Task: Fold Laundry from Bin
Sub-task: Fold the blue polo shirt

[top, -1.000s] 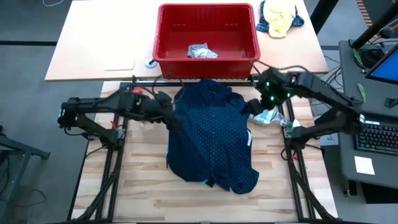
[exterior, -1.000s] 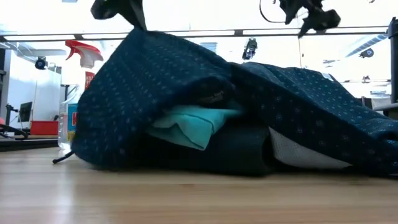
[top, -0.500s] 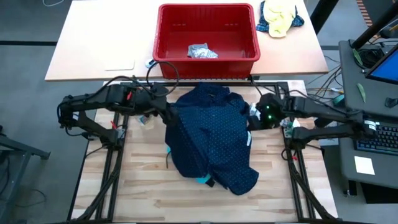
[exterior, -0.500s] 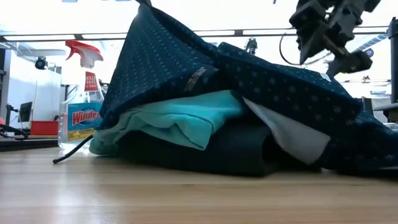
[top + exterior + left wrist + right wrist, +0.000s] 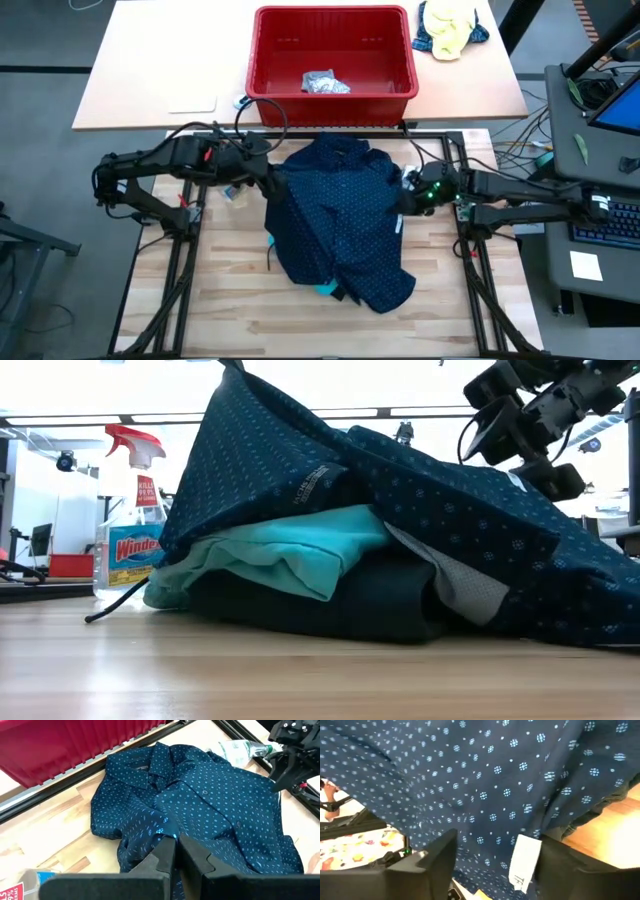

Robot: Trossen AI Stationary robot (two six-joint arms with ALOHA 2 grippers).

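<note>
The navy dotted shirt [image 5: 340, 215] lies draped over a pile on the table. In the low view a turquoise garment [image 5: 290, 555], a dark one [image 5: 360, 600] and a light grey one [image 5: 460, 585] show under it. My left gripper [image 5: 272, 184] is shut on the shirt's left side and holds it raised. My right gripper [image 5: 403, 197] is open at the shirt's right side, with its fingers close over the cloth and a white label [image 5: 525, 862] between them. The red bin [image 5: 333, 52] stands beyond the table's far edge and holds a small grey crumpled cloth [image 5: 325, 83]. My left gripper pinches a bunched fold of the shirt's left side [image 5: 165, 831] between its two shut fingers, coming slanted down from the table's left. That side is lifted into a peak [image 5: 235, 390] and drawn taut, while the rest lies on the pile. Whether my right gripper touches the shirt, I cannot tell.
A spray bottle [image 5: 128, 530] stands by the shirt's left side near my left arm. A clear plastic bottle [image 5: 240, 751] lies by my right gripper. A yellow-and-blue cloth bundle [image 5: 450, 27] lies to the right of the bin. Bare wood shows along the near edge [image 5: 230, 300].
My left gripper has drawn the shirt's left side up, uncovering the turquoise garment. My right gripper has come down and toward the near edge, to the shirt's right side. The shirt's right part has stayed on the pile.
</note>
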